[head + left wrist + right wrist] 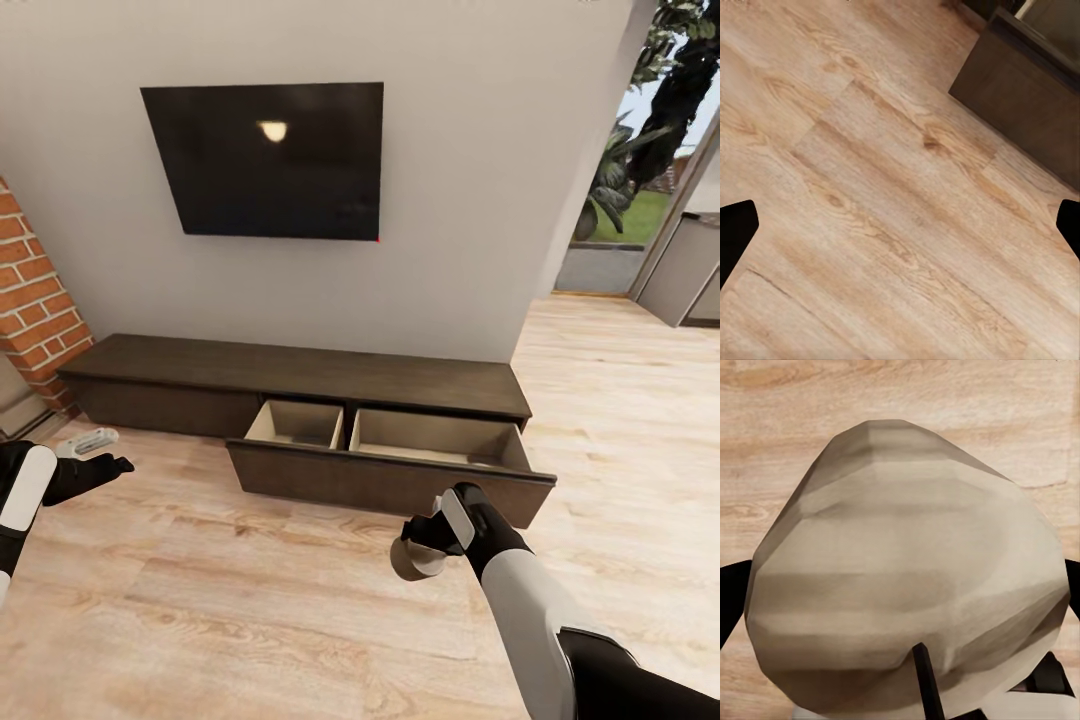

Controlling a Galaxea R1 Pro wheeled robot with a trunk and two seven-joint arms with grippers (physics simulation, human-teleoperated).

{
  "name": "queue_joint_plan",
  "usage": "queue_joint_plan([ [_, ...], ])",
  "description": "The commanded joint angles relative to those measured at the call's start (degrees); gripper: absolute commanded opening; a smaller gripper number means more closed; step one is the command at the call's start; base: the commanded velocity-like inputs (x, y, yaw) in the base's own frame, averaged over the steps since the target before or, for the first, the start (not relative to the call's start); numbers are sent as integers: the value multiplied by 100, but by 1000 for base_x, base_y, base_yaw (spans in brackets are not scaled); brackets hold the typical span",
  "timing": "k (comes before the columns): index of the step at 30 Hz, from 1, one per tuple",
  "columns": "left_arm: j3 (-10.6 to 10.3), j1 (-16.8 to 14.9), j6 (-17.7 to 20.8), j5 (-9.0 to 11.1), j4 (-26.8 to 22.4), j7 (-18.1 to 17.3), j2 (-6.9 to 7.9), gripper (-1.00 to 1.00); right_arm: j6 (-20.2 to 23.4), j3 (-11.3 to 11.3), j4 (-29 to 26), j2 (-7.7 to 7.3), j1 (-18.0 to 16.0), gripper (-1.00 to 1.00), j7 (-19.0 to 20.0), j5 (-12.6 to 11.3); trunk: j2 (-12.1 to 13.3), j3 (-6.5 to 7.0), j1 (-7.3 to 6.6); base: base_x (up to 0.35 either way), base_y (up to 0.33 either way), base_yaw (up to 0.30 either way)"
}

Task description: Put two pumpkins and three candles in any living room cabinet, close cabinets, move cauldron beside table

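Note:
The long dark-brown cabinet (300, 368) stands against the white wall with its wide drawer (390, 482) pulled out. The drawer's two pale compartments look bare. My right gripper (428, 548) hovers over the floor just in front of that drawer, shut on a squat grey-beige candle (413, 562). Up close, the candle (907, 570) sits between the dark fingers and its thin wick (926, 675) shows. My left gripper (105, 455) hangs open and empty at the far left, over the floor; its spread fingertips (735, 232) frame bare planks, with the cabinet's drawer front (1020, 97) beyond. The pumpkins and cauldron are out of view.
A black TV (265, 160) hangs above the cabinet. A brick pillar (35, 290) stands at the left. To the right, an opening (640, 170) shows plants and a grey counter. Light wooden floor (250, 600) spreads before the cabinet.

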Motion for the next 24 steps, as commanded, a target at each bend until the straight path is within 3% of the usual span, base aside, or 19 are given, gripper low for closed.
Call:
queue_joint_plan([
  [1, 2, -3, 19, 61, -4, 53, 1, 100, 12, -26, -8, 6, -2, -100, -53, -64, 39, 13, -23, 0, 0, 0],
  [4, 2, -3, 19, 62, -4, 54, 1, 100, 11, -25, -8, 6, -2, -100, -46, -67, 159, 67, -89, 0, 0, 0],
  [11, -4, -2, 19, 70, -60, 53, 1, 100, -44, -24, -8, 6, -2, -100, 7, -67, 159, 67, -89, 35, 12, 0],
  [24, -7, -3, 19, 64, -68, 56, 1, 100, -59, -31, -5, 6, -2, -100, 115, -68, 159, 67, -89, 279, 107, 0],
])
